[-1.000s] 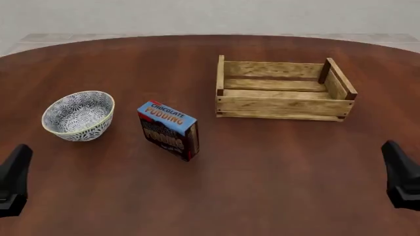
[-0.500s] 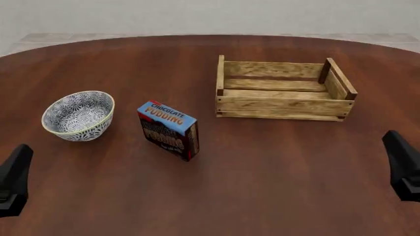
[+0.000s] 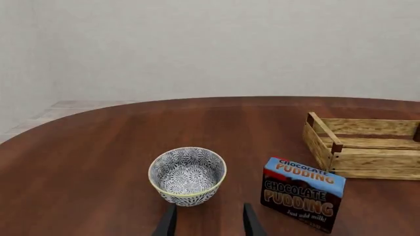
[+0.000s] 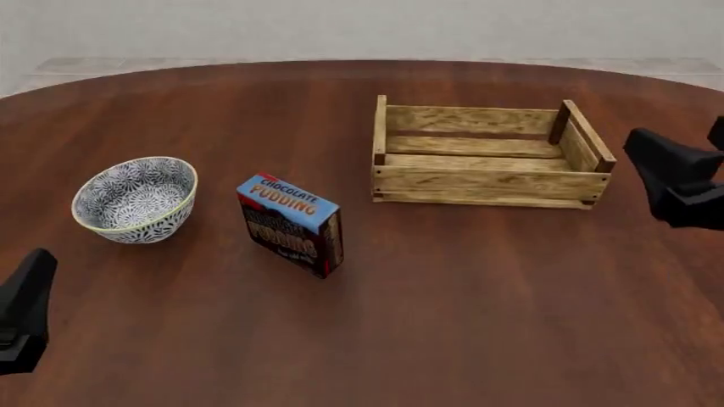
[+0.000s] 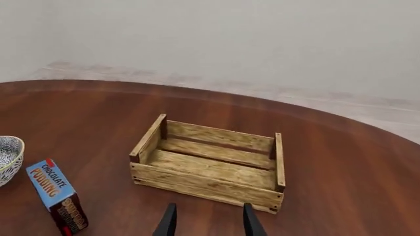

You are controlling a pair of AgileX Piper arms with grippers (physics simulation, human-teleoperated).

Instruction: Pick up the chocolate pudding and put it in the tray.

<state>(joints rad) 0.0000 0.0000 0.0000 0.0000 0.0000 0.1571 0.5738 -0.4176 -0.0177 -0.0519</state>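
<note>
Left gripper (image 4: 23, 309): lower left edge of frame, fingers parted, empty.
Bowl (image 4: 135, 199): left of centre, beside the pudding, not touching.
Chocolate pudding (image 4: 291, 224): centre, upright on table (image 4: 453, 322).
Tray (image 4: 489, 155): upper right, empty.
Right gripper (image 4: 676, 178): right edge, just beside tray, fingers apart, empty.

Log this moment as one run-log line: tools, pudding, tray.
left tool: open, empty | right tool: open, empty, facing tray | chocolate pudding: upright on table, ungrasped | tray: empty
</note>
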